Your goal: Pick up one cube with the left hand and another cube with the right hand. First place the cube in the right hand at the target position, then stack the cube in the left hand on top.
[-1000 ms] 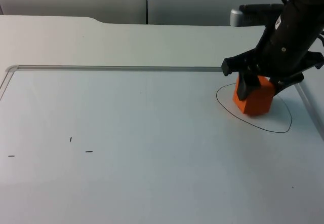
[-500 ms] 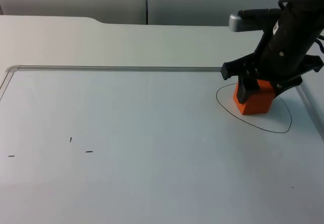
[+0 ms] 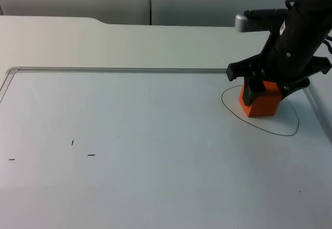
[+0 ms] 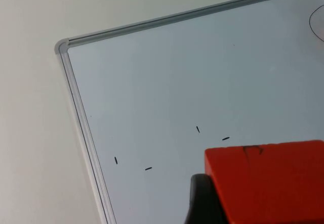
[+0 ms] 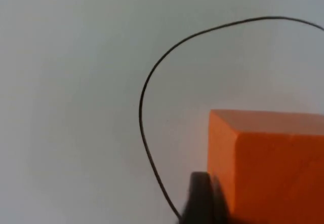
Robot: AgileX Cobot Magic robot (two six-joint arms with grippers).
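The right gripper (image 3: 265,90) reaches steeply down inside the drawn oval (image 3: 259,128), clamped on 1 orange cube (image 3: 262,104). The left gripper (image 4: 263,203) clamps a red cube (image 4: 268,183) above the whiteboard (image 4: 177,82).

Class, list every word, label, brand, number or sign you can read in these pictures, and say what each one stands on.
There is no readable text.
Red cube in the left gripper: a dark scribble on its top face, not legible.
Whiteboard: short black pen dashes and a drawn oval outline, no letters or numbers.
Orange cube at the right gripper: unmarked.
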